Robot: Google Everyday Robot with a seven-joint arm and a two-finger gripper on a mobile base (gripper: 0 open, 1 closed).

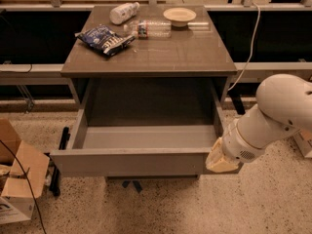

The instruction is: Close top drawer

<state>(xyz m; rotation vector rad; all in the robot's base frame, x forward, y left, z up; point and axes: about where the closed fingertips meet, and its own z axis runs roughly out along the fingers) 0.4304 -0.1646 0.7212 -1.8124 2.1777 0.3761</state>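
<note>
The top drawer (129, 162) is pulled far out from under the grey-brown cabinet top; its plain flat front panel faces me and its deep box interior (146, 135) holds nothing. My white arm (273, 116) reaches in from the right. My gripper (220, 161) is at the arm's cream-coloured tip, right at the right end of the drawer's front panel and overlapping its corner. The two lower drawer fronts are hidden below the open drawer.
On the cabinet top (185, 52) lie a blue snack bag (105, 38), a white bottle (123, 12), a clear plastic bottle (148, 28) and a pale bowl (179, 15). A cardboard box (17, 179) stands on the floor at the left. A white cable (251, 48) hangs at the right.
</note>
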